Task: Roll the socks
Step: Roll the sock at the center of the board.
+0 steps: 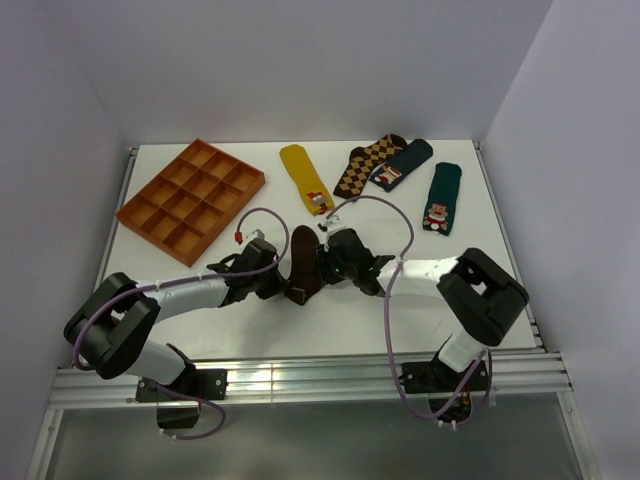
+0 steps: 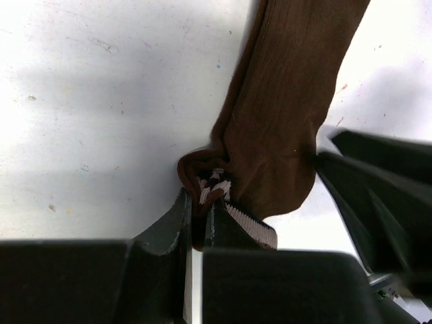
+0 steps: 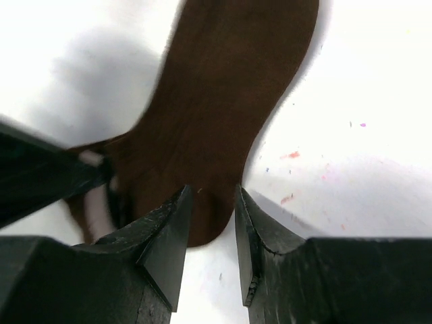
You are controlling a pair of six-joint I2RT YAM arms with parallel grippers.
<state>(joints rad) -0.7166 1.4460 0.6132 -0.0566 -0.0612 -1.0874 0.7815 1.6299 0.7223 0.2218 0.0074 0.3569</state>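
brown sock (image 2: 283,115), pinched in left tool (image 2: 200,210)

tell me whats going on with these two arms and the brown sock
Two robot arms are working on a dark brown sock in the middle of the table. The left hand is pinched shut on the bunched striped cuff. The right hand comes in from the opposite side with its jaws apart over the sock's edge, not clamped. Apart from that bunching, the sock is not yet rolled. A yellow sock and an orange tray lie farther back.
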